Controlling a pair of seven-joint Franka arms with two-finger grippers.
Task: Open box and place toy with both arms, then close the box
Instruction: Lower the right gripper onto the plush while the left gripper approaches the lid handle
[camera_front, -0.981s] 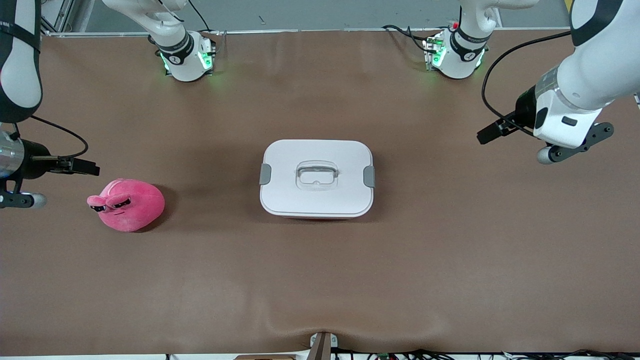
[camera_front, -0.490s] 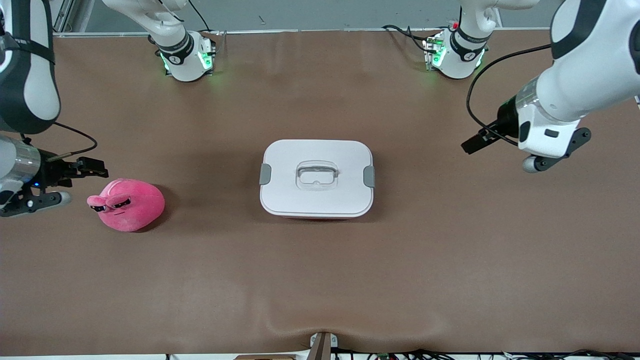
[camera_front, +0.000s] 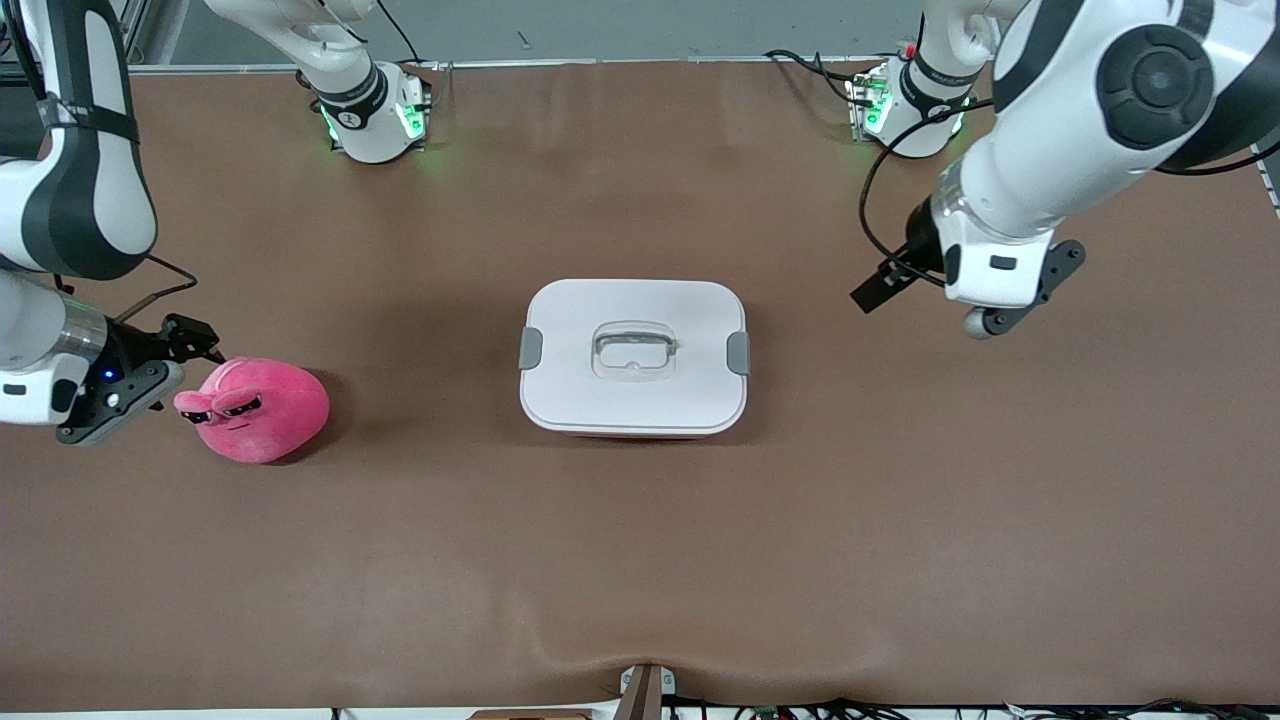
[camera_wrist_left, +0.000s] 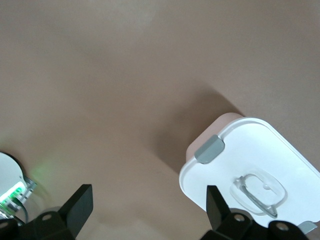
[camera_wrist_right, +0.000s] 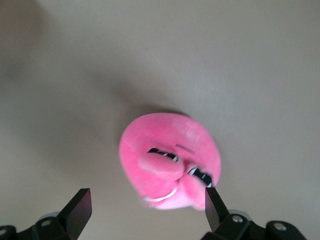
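The box (camera_front: 633, 355) stands mid-table with its white lid on, both grey side clips down and the clear handle (camera_front: 633, 350) in the middle. The left wrist view shows one end of the box (camera_wrist_left: 255, 165) with a clip (camera_wrist_left: 210, 149). The pink plush toy (camera_front: 255, 408) lies toward the right arm's end, its eyes toward that end. My right gripper (camera_front: 110, 400) hangs open well above the table, over the toy's side, nothing between its fingers (camera_wrist_right: 77, 210). My left gripper (camera_front: 1015, 295) is open over bare table toward the left arm's end from the box, one fingertip (camera_wrist_left: 215, 205) near the lid's edge in its view.
The brown table mat (camera_front: 640, 560) carries only the box and the toy. Both green-lit arm bases (camera_front: 375, 115) (camera_front: 905, 110) stand at the table edge farthest from the front camera. Cables lie along the nearest edge.
Both arms have swung inward: the right gripper came down a little but is still high above the toy, the left gripper moved toward the box. Both stayed open; box and toy have not moved.
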